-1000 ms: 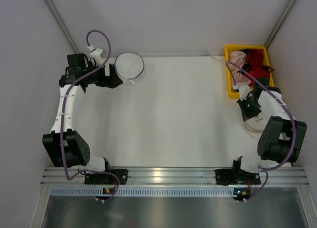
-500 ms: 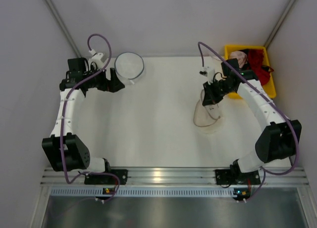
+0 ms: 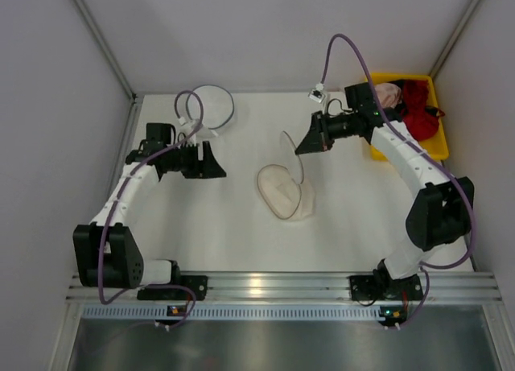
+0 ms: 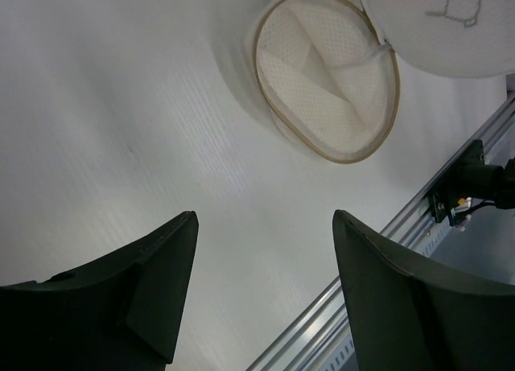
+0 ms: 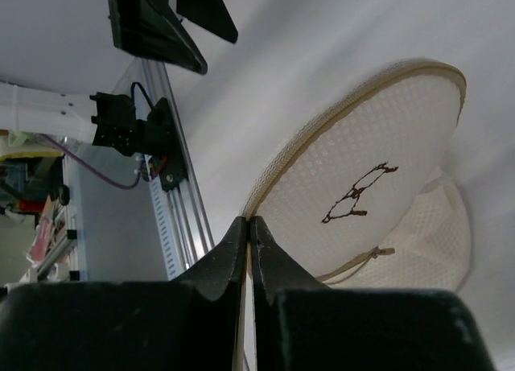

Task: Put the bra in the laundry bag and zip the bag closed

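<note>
The laundry bag (image 3: 283, 195) lay open on the table (image 3: 225, 226), and every place here is given from it. My right gripper (image 3: 301, 147) hung just above the bag's far edge with its fingers (image 5: 219, 260) pressed together on the pale rim of the lid flap (image 3: 291, 155), pinching it so that the flap stood up, tilted on edge over the open pouch. In the right wrist view the flap (image 5: 366, 174) showed its mesh face with a small dark drawn mark, and the lower half of the bag (image 5: 418, 242) sat behind it. My left gripper (image 3: 216, 163) hovered to the left of the bag, apart from it, with its jaws spread wide and nothing between them (the left wrist view showed bare table in the gap (image 4: 265, 220)). From that view the bag (image 4: 322, 77) was an open oval with a tan rim, and the raised flap (image 4: 438, 25) hung beside its upper right edge. The bra (image 3: 415, 115) was not in the bag: it lay well to the far right of it, in a yellow bin (image 3: 376, 150), next to a pale pink garment (image 3: 388, 93). A dark-rimmed mesh bag (image 3: 219, 105) sat to the far left of the laundry bag, at the back of the table.
</note>
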`<state>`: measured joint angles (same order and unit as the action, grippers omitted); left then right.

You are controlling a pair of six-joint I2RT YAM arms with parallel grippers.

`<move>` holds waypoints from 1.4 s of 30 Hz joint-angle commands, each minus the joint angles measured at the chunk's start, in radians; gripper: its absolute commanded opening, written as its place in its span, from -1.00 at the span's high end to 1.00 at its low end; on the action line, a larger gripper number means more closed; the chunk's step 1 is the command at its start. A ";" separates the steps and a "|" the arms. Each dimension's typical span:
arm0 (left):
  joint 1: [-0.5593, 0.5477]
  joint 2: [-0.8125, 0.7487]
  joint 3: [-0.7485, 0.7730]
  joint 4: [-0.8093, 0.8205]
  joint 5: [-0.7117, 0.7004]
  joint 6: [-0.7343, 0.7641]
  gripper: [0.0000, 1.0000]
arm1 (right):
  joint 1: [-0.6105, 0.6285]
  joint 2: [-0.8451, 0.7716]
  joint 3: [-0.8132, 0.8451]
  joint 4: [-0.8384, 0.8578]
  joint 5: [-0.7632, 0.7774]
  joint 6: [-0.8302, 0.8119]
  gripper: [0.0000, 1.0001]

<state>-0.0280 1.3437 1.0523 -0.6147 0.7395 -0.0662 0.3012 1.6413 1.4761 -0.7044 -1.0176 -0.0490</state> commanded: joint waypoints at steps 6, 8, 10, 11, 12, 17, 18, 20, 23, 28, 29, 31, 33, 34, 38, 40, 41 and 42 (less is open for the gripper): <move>-0.188 0.006 -0.153 0.229 -0.078 -0.303 -0.46 | 0.006 0.029 -0.080 0.339 -0.072 0.270 1.00; -0.236 0.054 -0.167 0.300 -0.091 -0.354 -0.44 | 0.006 0.032 -0.071 0.345 -0.072 0.278 1.00; -0.274 0.124 -0.170 0.338 -0.083 -0.434 -0.41 | 0.006 0.037 -0.063 0.356 -0.072 0.297 1.00; -0.288 0.147 -0.170 0.375 -0.078 -0.478 -0.37 | 0.006 0.038 -0.062 0.362 -0.073 0.305 1.00; -0.297 0.173 -0.169 0.389 -0.077 -0.498 -0.36 | 0.007 0.041 -0.062 0.362 -0.073 0.310 1.00; -0.349 0.285 -0.182 0.496 -0.069 -0.627 -0.12 | 0.006 0.037 -0.059 0.367 -0.078 0.325 1.00; -0.355 0.297 -0.183 0.518 -0.063 -0.642 0.05 | 0.006 0.038 -0.060 0.370 -0.078 0.328 1.00; -0.371 0.333 -0.173 0.566 -0.043 -0.682 0.20 | 0.004 0.037 -0.065 0.375 -0.081 0.334 1.00; -0.385 0.379 -0.153 0.592 -0.035 -0.710 0.26 | 0.001 0.037 -0.071 0.385 -0.088 0.348 1.00; -0.394 0.448 -0.127 0.606 -0.054 -0.736 0.24 | -0.007 0.034 -0.068 0.405 -0.102 0.374 1.00; -0.394 0.457 -0.123 0.606 -0.054 -0.739 0.24 | -0.010 0.032 -0.068 0.407 -0.105 0.379 1.00; -0.395 0.477 -0.107 0.606 -0.061 -0.745 0.30 | -0.011 0.031 -0.071 0.407 -0.108 0.379 1.00; -0.394 0.488 -0.094 0.606 -0.063 -0.747 0.47 | -0.014 0.026 -0.074 0.404 -0.111 0.379 1.00; -0.395 0.489 -0.084 0.606 -0.057 -0.744 0.72 | -0.016 0.026 -0.077 0.401 -0.113 0.376 1.00; -0.389 0.471 -0.052 0.566 -0.042 -0.699 1.00 | -0.040 0.022 -0.068 0.395 -0.111 0.374 1.00; -0.377 0.433 -0.032 0.495 -0.031 -0.643 1.00 | -0.063 0.023 -0.051 0.390 -0.110 0.373 1.00; -0.368 0.414 -0.009 0.471 -0.023 -0.621 1.00 | -0.092 0.029 -0.039 0.384 -0.110 0.374 1.00; -0.345 0.373 0.009 0.437 -0.022 -0.597 1.00 | -0.108 0.035 -0.002 0.378 -0.111 0.374 1.00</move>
<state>-0.4107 1.8256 0.9890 -0.1078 0.6884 -0.7471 0.2508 1.6855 1.3907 -0.3534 -1.1057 0.3195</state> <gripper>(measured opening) 0.023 0.008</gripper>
